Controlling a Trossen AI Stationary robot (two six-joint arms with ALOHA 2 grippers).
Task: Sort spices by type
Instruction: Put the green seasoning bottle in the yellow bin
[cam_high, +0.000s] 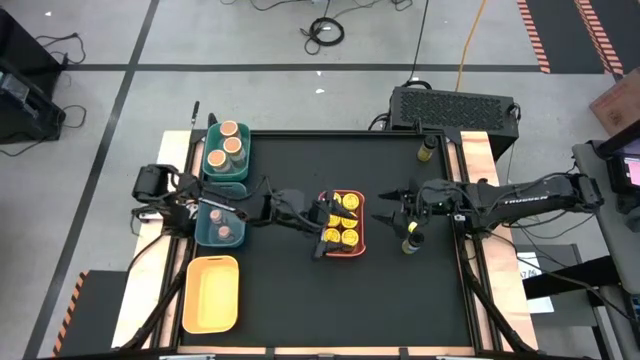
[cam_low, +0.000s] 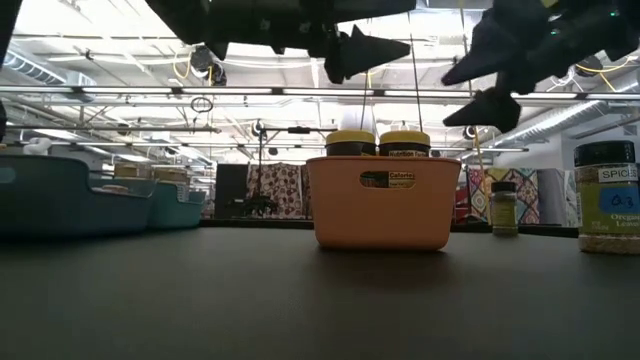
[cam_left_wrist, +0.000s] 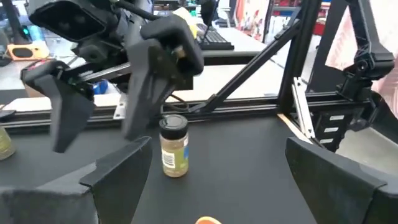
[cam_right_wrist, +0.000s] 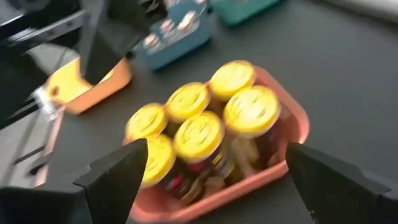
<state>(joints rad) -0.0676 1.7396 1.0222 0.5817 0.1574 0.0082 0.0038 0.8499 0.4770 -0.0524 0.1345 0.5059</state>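
I count six yellow-lidded jars (cam_right_wrist: 205, 127) in the coral tray (cam_high: 343, 223) mid-surface; only my right wrist view shows every lid. Both hands hover, spread wide and empty: left hand (cam_high: 327, 222) over it, right hand (cam_high: 385, 213) to its right. The left wrist view catches a loose jar (cam_left_wrist: 173, 147) nearby. The black surface (cam_high: 300, 300) fronts an open workshop.

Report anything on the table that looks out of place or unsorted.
Two jars stand loose on the mat outside any tray: one under the open right gripper, another at the far right corner. The rest sit upright in trays; nothing spilled.
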